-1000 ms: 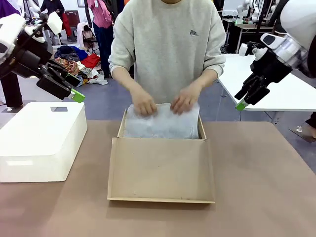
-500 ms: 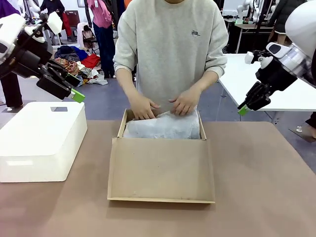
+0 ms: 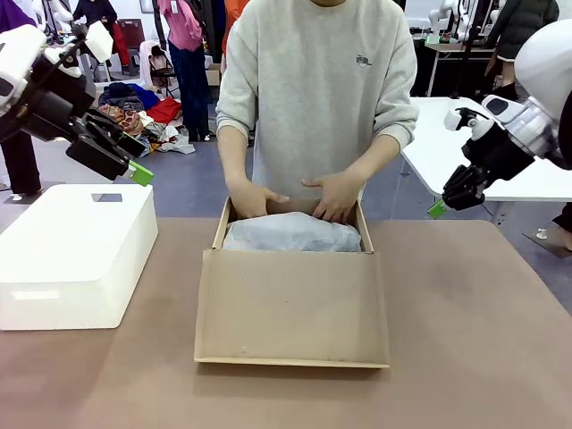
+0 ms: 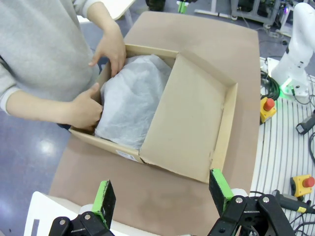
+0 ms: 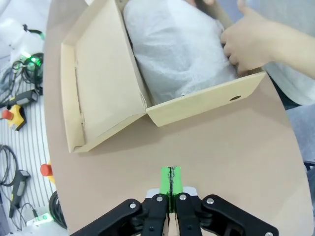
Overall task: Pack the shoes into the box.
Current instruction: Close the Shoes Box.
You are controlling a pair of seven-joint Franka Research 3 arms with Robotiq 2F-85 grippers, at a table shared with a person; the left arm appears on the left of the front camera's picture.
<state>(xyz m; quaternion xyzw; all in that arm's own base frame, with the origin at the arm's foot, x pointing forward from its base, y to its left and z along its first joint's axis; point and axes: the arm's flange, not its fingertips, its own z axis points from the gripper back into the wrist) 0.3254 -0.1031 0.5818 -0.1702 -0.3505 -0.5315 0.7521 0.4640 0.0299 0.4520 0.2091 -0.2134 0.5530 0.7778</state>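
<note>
The brown cardboard box [image 3: 292, 304] lies open in the middle of the table, its flap lid folded toward me. White tissue paper [image 3: 290, 232] is bunched over its contents, so the shoes are hidden. A person's hands [image 3: 335, 195] press the paper down at the box's far wall. My left gripper [image 3: 132, 161] hangs open high at the left, above the white box, with nothing in it; in the left wrist view the left gripper [image 4: 161, 191] looks down on the box [image 4: 194, 118]. My right gripper [image 3: 436, 208] is shut and empty, raised off the table's right side. The right wrist view shows the right gripper [image 5: 171, 182] with pads together, short of the box [image 5: 206, 101].
A large white box [image 3: 76, 250] with a slot stands on the table's left side. A white table [image 3: 500, 152] stands beyond the right arm. The brown tabletop [image 3: 474, 331] is bare at the right and front of the box.
My right gripper has shut and drifted down. The person's hands have pushed the tissue paper lower and moved to the box's far wall. The left arm has not moved.
</note>
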